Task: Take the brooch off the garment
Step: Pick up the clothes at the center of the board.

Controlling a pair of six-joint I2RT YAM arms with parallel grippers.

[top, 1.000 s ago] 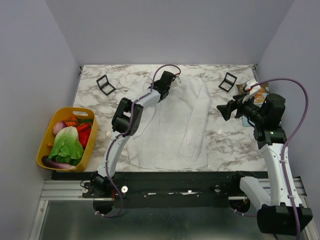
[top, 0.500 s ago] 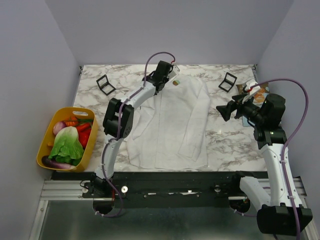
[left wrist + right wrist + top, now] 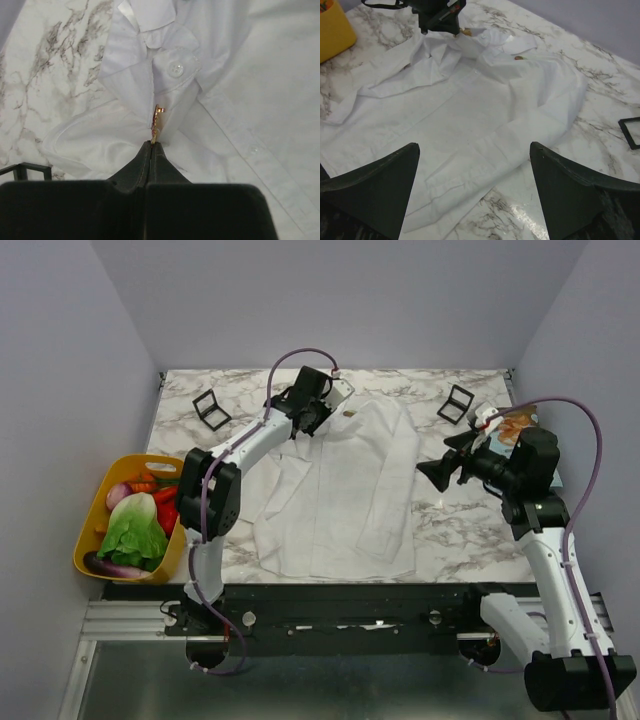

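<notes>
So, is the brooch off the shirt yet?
Done: the left hand is shut on a thin gold-and-red piece, likely the brooch edge-on, at the collar of the white shirt. In hand: freeing it; whether it's out of the cloth doesn't show. Left: carry it clear. A brownish dot on the shirt is unclear. The right hand is open.

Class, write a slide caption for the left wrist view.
Shut left gripper pinching a gold-red pin by the white shirt, near a button.

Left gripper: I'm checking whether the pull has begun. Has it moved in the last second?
Yes. The left gripper, shut on a small gold-red pin, has moved up.
</notes>
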